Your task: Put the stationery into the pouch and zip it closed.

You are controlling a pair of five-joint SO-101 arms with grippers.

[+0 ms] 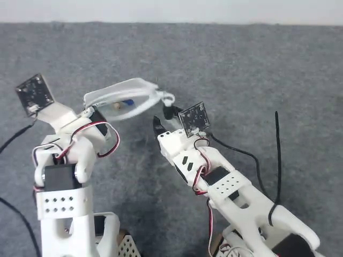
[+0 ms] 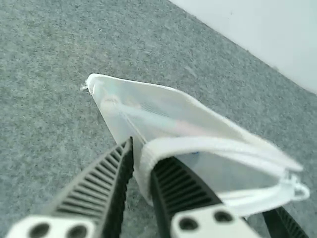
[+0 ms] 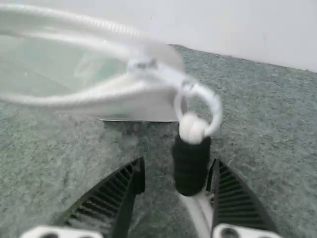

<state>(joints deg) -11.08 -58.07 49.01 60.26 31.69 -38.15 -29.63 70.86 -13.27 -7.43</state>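
Left gripper (image 2: 141,157) fingers pinch the rim of a translucent pouch (image 2: 188,124), likely soft and light, holding it off the grey table (image 1: 257,69). Right gripper (image 3: 178,166) fingers partly open just beside the beaded zipper pull (image 3: 194,128), probably the best hold for closing.

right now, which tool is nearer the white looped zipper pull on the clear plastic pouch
Right. The right tool is open beside the white looped zipper pull; the left tool clamps the clear plastic pouch at its other end.
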